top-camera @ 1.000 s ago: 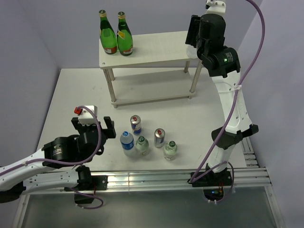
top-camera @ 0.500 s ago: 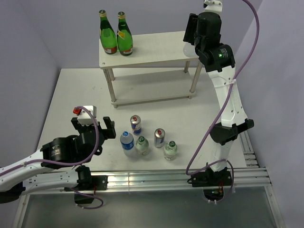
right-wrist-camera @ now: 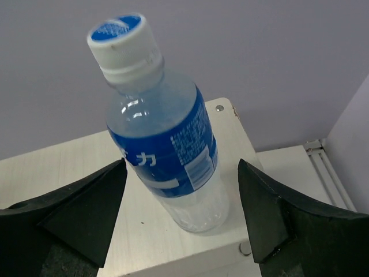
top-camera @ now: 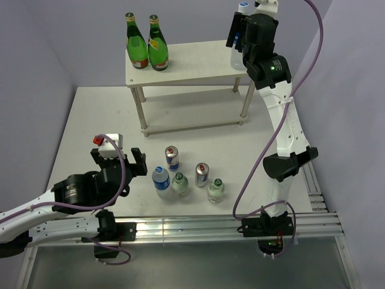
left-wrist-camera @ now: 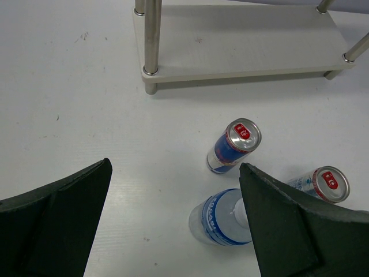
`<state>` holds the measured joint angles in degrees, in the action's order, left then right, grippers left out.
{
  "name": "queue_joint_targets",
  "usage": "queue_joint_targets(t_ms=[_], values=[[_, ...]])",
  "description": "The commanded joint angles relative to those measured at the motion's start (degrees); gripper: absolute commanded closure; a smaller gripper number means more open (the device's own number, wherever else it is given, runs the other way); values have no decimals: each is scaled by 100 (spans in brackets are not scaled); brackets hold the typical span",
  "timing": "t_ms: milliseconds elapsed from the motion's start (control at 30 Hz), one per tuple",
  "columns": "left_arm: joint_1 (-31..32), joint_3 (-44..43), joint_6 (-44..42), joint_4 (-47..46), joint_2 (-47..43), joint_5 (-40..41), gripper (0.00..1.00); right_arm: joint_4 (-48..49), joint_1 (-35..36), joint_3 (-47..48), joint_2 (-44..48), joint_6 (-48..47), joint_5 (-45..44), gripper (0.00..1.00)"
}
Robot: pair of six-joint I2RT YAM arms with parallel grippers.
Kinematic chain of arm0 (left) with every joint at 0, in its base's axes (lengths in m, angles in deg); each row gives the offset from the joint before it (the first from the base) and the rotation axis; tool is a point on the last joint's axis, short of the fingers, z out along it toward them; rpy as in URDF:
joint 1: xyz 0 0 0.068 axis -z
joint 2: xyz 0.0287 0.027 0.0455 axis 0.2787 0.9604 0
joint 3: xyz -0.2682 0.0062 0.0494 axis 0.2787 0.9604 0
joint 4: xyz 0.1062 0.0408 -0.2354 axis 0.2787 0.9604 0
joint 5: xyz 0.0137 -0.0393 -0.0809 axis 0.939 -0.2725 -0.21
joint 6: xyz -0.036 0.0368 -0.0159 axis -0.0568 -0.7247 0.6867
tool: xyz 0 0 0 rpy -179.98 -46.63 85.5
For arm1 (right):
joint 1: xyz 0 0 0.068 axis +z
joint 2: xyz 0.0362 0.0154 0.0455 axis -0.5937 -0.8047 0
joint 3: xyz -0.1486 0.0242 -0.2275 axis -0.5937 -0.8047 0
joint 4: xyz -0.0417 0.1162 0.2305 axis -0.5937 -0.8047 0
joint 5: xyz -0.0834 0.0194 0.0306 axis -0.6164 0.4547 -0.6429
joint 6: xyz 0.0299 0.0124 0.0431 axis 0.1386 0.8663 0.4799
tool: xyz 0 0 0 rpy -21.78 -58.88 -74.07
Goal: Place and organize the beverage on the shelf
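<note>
Right gripper hangs high and far, jaws apart; left gripper hovers low, jaws wide.

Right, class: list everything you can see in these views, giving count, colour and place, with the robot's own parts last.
shelf: one, cream-white, two tiers, far side of the table
table: one, white, under everything
green glass bottles: two, green, left end of the top board
water bottles: two, clear with blue labels; one on the top board's right corner, one on the table
cans: two, blue-silver, upright on the table
small bottles: two, clear, green caps, beside the cans
left gripper: black, open, above the table
right gripper: black, open, flanking the shelf's water bottle
</note>
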<state>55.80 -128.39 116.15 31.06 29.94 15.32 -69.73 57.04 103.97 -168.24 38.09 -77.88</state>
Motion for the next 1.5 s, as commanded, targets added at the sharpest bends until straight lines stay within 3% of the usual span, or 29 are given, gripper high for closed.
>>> queue_joint_targets(t_ms=[0,667,767,1100,1267,1467], values=[[26,22,-82,-106,58,-15,1,417,-41,-185,-70,7,31,15],[17,31,-125,-115,137,46,1,707,-32,-1363,299,218,-57,20],[26,39,-134,-133,128,55,1,768,-32,-1565,440,245,161,0],[26,39,-126,-106,181,117,1,698,3,-2057,966,227,452,0],[26,31,-82,-62,207,187,1,672,56,-2664,1397,280,497,0],[26,-13,-65,-19,365,310,1,689,512,-3945,2644,534,277,0]])
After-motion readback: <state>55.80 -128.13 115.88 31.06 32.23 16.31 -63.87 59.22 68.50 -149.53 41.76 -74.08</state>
